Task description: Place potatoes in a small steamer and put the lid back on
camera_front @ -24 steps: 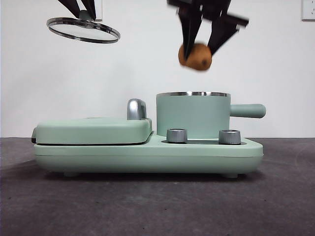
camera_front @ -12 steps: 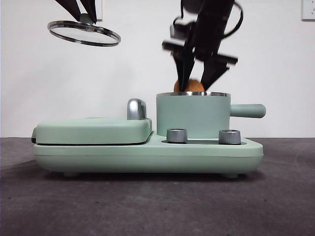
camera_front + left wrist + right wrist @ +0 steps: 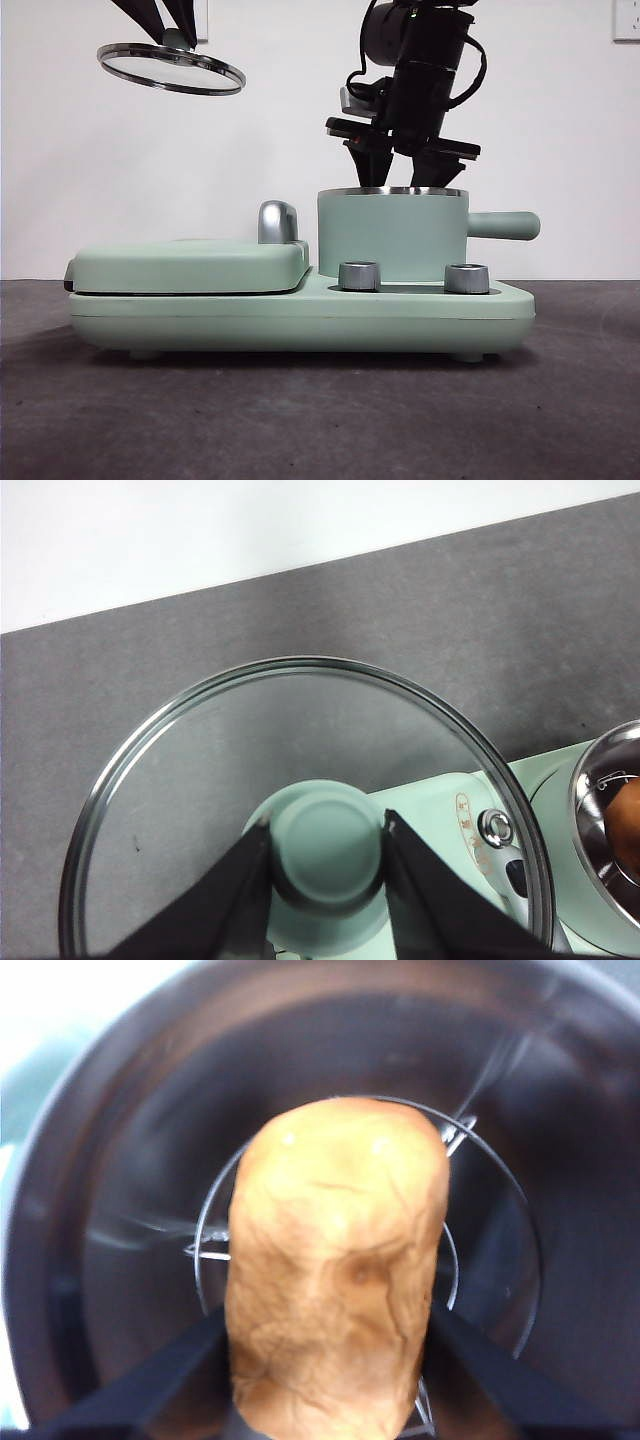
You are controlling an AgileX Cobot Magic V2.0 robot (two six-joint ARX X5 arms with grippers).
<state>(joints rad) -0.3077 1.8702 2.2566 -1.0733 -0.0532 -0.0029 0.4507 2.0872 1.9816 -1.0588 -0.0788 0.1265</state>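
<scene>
Right gripper (image 3: 330, 1430), jaws opening on the potato (image 3: 335, 1275), releases it inside the small steamer (image 3: 392, 235): oblong, orange-brown, finely wrinkled skin; left gripper (image 3: 325, 880) grips the knob of the lid (image 3: 200, 770), aloft well apart.

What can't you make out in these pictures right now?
- Front view: the orange-brown potato is hidden behind the mint-green steamer pot's wall.
- Front view: the right gripper tips are below the steel rim.
- Right wrist view: whether the potato touches the bottom is unclear.
- Left wrist view: the round glass lid is cut off at the edge, held by the left gripper.
</scene>
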